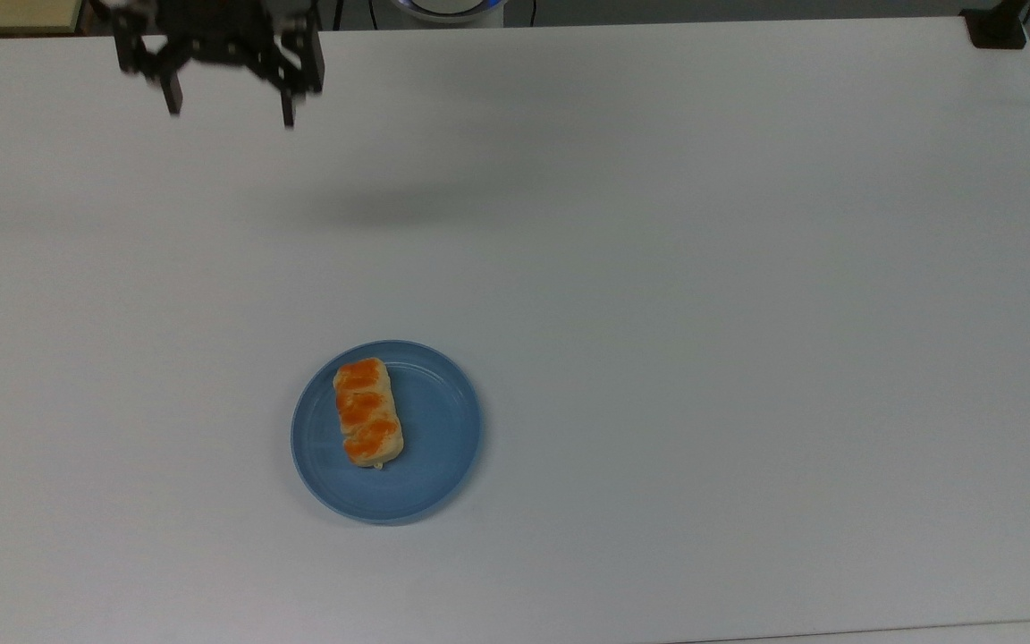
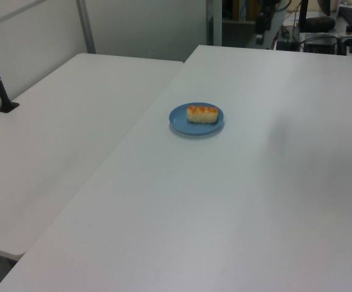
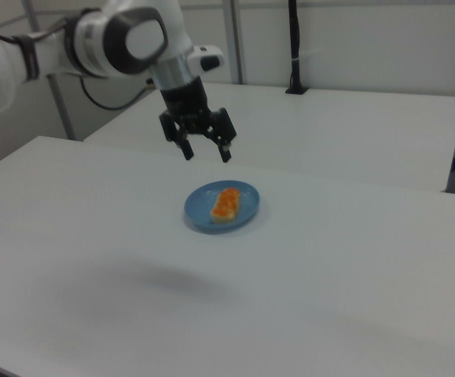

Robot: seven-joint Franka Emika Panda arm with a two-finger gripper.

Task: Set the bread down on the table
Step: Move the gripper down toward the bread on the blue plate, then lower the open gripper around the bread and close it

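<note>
A plain lab room with pale partition walls frames the large white matte table [image 1: 703, 295], a second white tabletop [image 2: 60, 140] butted against it at the left view's left. Above the table hangs the black two-finger gripper [image 3: 205, 151] of the white Franka arm [image 3: 93, 39], its fingers [image 1: 288, 105] spread wide and holding nothing; it sits high in the air, near the top view's upper-left corner and well apart from its target. Below and beyond it in the right view, the small oblong cream bread [image 3: 225, 203] with three orange-brown glazed humps lies flat on the round blue plate [image 3: 247, 212], toward one side of the dish (toward the top view's left), untouched. By this showing, the job has scarcely begun: nothing has been grasped or lifted. Left to do, it appears, are the descent to the plate, the grip across the roll, the lift clear of the rim and the set-down on bare tabletop.
</note>
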